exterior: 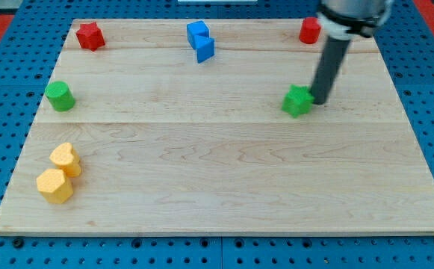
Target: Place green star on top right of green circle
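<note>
The green star lies in the right half of the wooden board, a little above the board's middle height. My tip stands just beside the star on the view's right; the two appear to touch, though the contact itself cannot be confirmed. The dark rod rises from the tip toward the view's top, where it joins the arm's pale collar at the frame's upper edge. The arm carries no jaws (it ends in this plain rod), so nothing here is either apart or clamped.

The green circle, a short cylinder, sits far across the board near the view's left edge, at roughly the same height as the star and well apart from it.

Nearest the star among the remaining blocks is a red block at the board's top edge, above the star and just left of the arm; it looks like a short cylinder. Two blue blocks touch one another at the top centre, one slightly below and to the right of the other. A red block with a star-like outline occupies the top left corner. Two yellow blocks sit touching near the bottom left corner, the upper one heart-like, the lower one roughly hexagonal. A blue perforated surface surrounds the board.
</note>
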